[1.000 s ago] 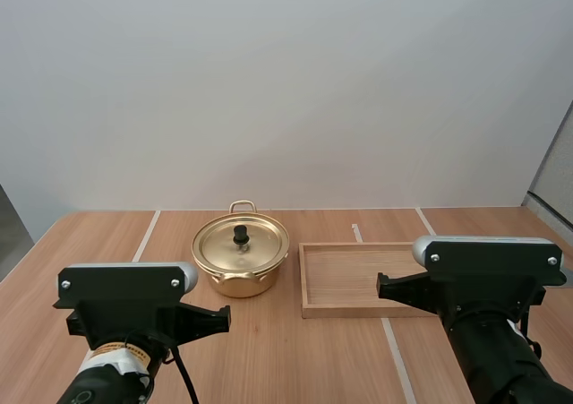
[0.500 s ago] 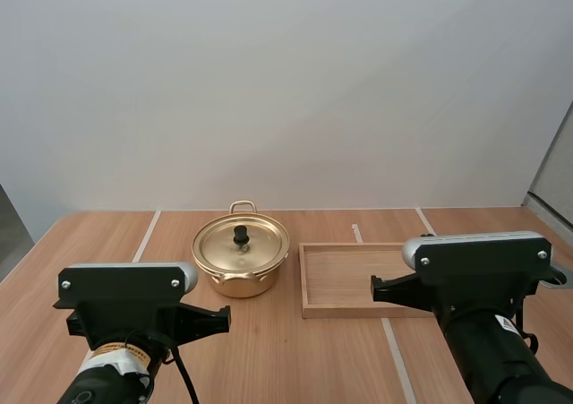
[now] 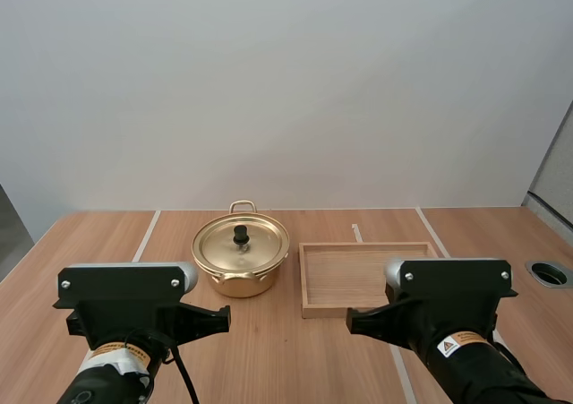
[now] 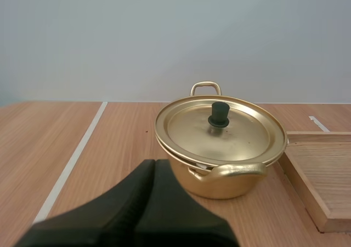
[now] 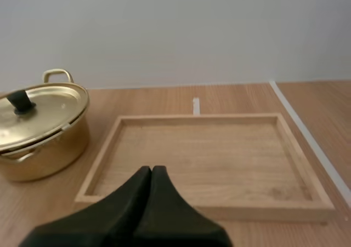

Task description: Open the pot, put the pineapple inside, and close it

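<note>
A gold pot [image 3: 240, 270] stands on the wooden table, its lid [image 3: 255, 247] on and a black knob [image 3: 240, 235] on top. In the left wrist view my left gripper [image 4: 154, 165] is shut, its fingers together as one dark wedge, a short way in front of the pot [image 4: 225, 178] and apart from it. My right gripper [image 5: 151, 171] is also shut on nothing, its tip before the front rim of the wooden tray [image 5: 219, 210], with the pot [image 5: 38, 143] off to the side.
The shallow wooden tray [image 3: 327, 312] lies just right of the pot with nothing in it. White tape lines [image 3: 146, 236] cross the table. A round cable hole [image 3: 549, 272] sits near the table's right edge.
My right arm has moved left and down toward the table. The left arm, pot and tray have stayed where they were.
</note>
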